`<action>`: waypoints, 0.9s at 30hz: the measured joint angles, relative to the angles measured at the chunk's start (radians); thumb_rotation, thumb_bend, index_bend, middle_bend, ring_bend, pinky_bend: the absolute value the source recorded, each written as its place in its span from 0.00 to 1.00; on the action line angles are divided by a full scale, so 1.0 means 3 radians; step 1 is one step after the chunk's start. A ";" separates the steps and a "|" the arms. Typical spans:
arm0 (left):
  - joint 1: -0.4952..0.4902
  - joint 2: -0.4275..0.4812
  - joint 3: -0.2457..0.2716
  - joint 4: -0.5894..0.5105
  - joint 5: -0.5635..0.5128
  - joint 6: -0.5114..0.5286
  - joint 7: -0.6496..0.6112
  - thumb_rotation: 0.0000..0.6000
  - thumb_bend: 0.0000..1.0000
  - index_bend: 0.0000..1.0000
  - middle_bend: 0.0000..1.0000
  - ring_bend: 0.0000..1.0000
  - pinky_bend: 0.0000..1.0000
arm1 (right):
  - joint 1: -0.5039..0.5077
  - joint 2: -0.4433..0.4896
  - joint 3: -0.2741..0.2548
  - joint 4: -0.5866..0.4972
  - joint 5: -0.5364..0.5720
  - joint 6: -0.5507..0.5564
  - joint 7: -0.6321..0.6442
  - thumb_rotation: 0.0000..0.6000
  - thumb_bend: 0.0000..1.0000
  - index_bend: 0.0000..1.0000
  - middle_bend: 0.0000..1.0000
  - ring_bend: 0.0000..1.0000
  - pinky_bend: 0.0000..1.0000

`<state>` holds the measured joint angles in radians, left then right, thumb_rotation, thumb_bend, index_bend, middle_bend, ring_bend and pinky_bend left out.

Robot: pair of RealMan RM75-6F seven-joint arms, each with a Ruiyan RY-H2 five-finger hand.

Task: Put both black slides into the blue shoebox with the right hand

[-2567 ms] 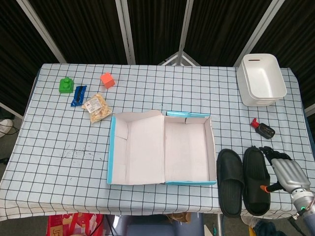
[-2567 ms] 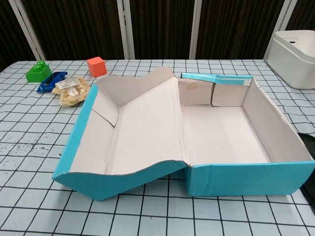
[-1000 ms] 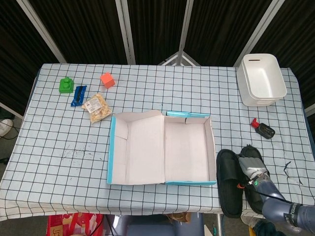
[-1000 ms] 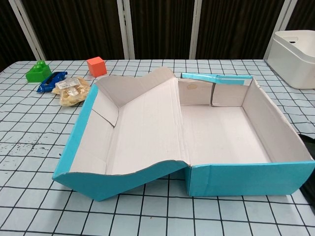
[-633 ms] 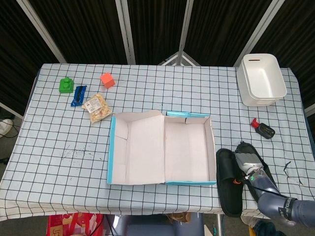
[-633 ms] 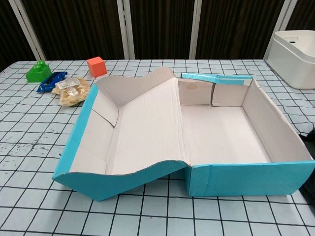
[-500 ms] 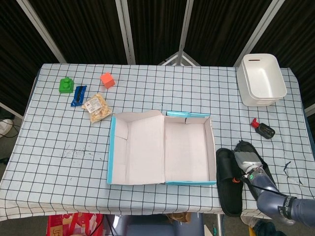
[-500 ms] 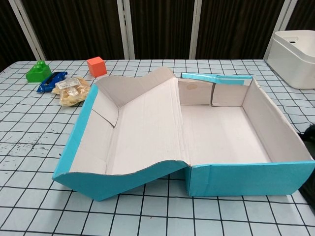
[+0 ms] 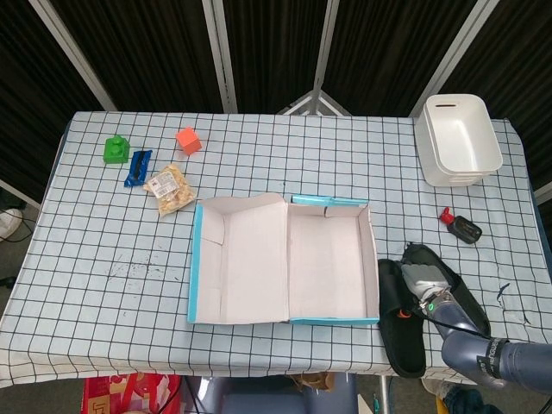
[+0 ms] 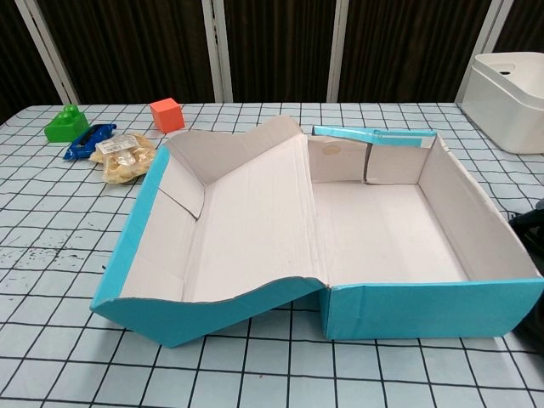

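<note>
Head view: right robot hand [image 9: 426,282] clamped on one black rubber slide [image 9: 453,289], tilted beside open blue cardboard shoebox [image 9: 285,259]. Risk: slide clips box wall, slips.

A table in a checked cloth [image 9: 285,155] stands before black curtains [image 9: 155,52] with pale poles.
</note>
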<state>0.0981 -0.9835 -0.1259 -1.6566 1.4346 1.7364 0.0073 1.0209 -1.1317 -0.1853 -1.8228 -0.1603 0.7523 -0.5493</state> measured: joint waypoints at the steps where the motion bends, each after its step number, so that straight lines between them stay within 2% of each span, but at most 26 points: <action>1: 0.0000 0.0001 -0.0001 0.0000 -0.0003 -0.0003 -0.0002 1.00 0.37 0.01 0.00 0.00 0.03 | 0.0002 -0.0015 -0.0007 0.0012 -0.0012 0.0021 -0.0007 1.00 0.08 0.09 0.05 0.07 0.07; 6: -0.0004 0.0003 -0.0002 0.0000 -0.0008 -0.0015 -0.0007 1.00 0.37 0.01 0.00 0.00 0.03 | -0.0011 -0.0050 -0.0025 0.0021 -0.0160 0.0165 -0.0034 1.00 0.10 0.33 0.05 0.07 0.07; 11: -0.0006 0.0004 0.0003 -0.0002 0.0000 -0.0019 -0.0007 1.00 0.37 0.01 0.00 0.00 0.03 | -0.0075 -0.0061 -0.0009 -0.0004 -0.0304 0.0294 -0.0002 1.00 0.17 0.46 0.05 0.07 0.07; 16: -0.0007 0.0005 0.0003 -0.0003 -0.0003 -0.0023 -0.0009 1.00 0.37 0.01 0.00 0.00 0.03 | -0.0128 -0.0013 0.0013 -0.0038 -0.0392 0.0313 0.0051 1.00 0.18 0.53 0.05 0.07 0.07; 27: -0.0012 0.0002 0.0013 -0.0009 0.0012 -0.0034 0.0009 1.00 0.37 0.01 0.00 0.00 0.03 | -0.0183 0.0255 0.0097 -0.0297 -0.0545 0.0382 0.0159 1.00 0.18 0.55 0.05 0.07 0.07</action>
<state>0.0944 -0.9831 -0.1219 -1.6593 1.4383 1.7263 0.0099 0.9659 -1.0552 -0.1563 -1.9120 -0.3239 0.8667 -0.5016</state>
